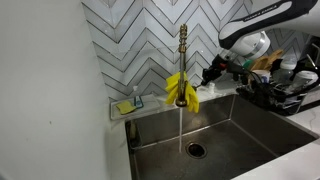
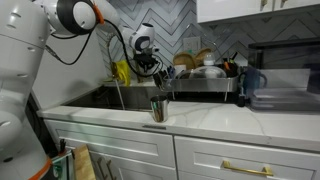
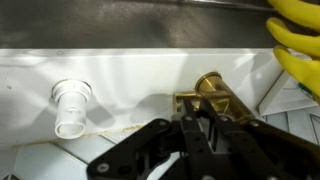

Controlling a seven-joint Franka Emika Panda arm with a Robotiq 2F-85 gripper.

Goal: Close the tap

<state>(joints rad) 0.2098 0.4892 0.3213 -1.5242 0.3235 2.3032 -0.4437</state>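
Gripper (image 3: 200,120) is black, jointed linkages, fingers drawn near together in wrist view; can't tell if fully closed or gripping anything. Fingertips are at the tap (image 3: 210,92), by its polished brass fitting, blocky with a rounded top. In an exterior view the gripper (image 1: 211,72) hangs just beside the tap (image 1: 183,55), at the height of its lower part. Tap stands at the back edge of the sink (image 1: 245,120): tall, slim, brass-coloured, coiled spring neck. A soft, floppy yellow rubber glove (image 1: 181,90) is draped over its lower part. A thin straight stream of water (image 1: 180,125) falls toward the round drain (image 1: 194,150). Sink is brushed steel, rectangular. White round cap (image 3: 72,105) sits on the white ledge (image 3: 130,75). Grey-white herringbone tiles (image 1: 130,40) behind. Metal cup (image 2: 158,108) on the pale counter (image 2: 210,120).
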